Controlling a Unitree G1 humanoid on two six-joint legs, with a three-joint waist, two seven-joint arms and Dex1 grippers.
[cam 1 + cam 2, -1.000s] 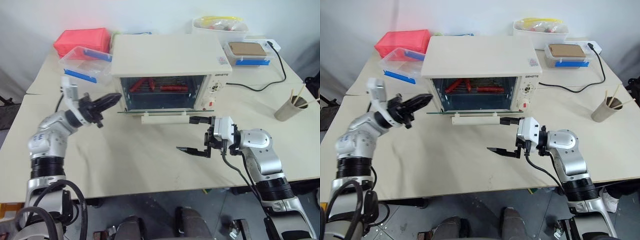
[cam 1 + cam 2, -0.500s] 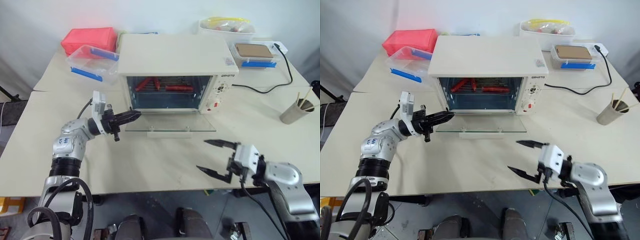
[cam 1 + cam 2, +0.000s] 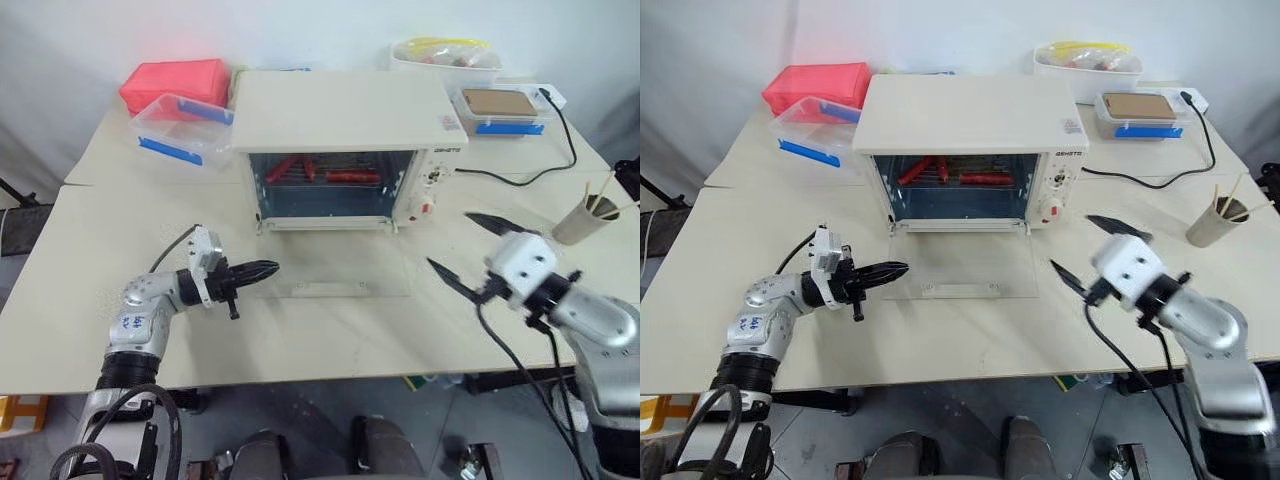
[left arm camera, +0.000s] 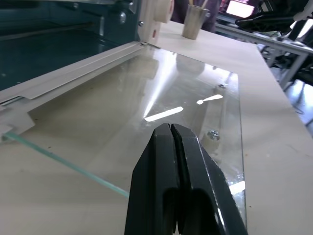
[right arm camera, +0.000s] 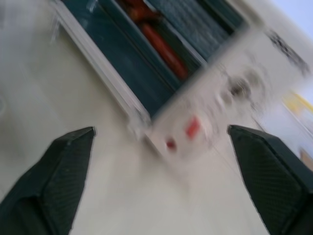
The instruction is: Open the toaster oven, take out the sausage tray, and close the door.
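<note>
The cream-white toaster oven (image 3: 345, 120) stands mid-table with its door (image 3: 335, 262) folded down flat, bar handle (image 3: 330, 289) toward me. Inside, the sausage tray (image 3: 322, 177) holds red sausages (image 3: 980, 180) on its rack. My left gripper (image 3: 268, 268) is shut and empty, low over the table, its tip at the door's left edge; the left wrist view has its fingertips (image 4: 170, 128) over the glass (image 4: 146, 93). My right gripper (image 3: 450, 240) is open and empty, raised to the right of the door, facing the oven front (image 5: 195, 112).
At the back left are a clear box with blue clips (image 3: 185, 125) and a red box (image 3: 175, 82). A white bin (image 3: 445, 52) and a blue-clipped box (image 3: 505, 105) sit at the back right. A black cord (image 3: 520, 172) and a cup of sticks (image 3: 583, 218) lie to the right.
The door has dropped from hanging level to flat on the table. My left gripper has sunk to the door's left edge. My right gripper left the handle and swung up to the right.
</note>
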